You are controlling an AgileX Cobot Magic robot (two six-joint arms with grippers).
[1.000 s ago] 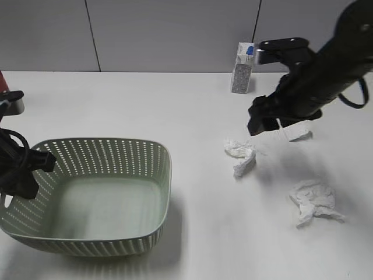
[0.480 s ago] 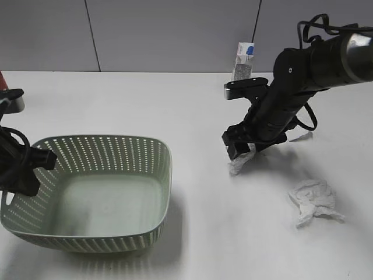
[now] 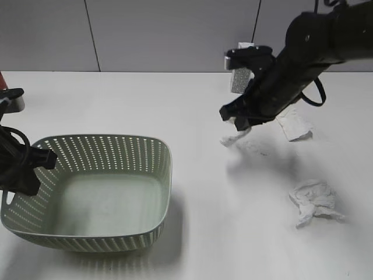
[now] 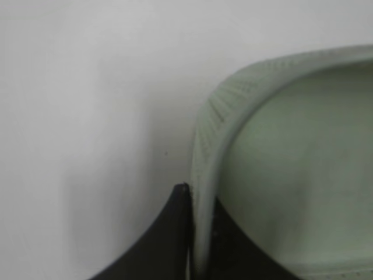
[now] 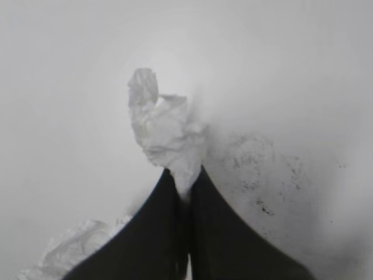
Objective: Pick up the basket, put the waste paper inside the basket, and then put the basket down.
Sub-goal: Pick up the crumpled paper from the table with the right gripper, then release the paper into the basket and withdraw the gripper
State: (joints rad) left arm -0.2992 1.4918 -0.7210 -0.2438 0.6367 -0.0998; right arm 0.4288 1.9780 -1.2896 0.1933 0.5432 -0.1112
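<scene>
Right now the pale sage-green perforated plastic basket sits lower left, rim pinched in the closed left gripper. Upper right, the right gripper is clamped on a crumpled white paper wad dangling off the table; half a second ago it was down on the surface. Basket lies left and below, so the carry goes leftward. Two other wads remain on the table.

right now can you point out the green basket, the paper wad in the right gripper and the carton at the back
pale sage-green slotted plastic basket (image 3: 165, 175), exterior view, right wall
crumpled white paper wad (image 5: 166, 137), right wrist view, middle of the wad
upright white-grey carton (image 3: 239, 80), exterior view, front face
</scene>
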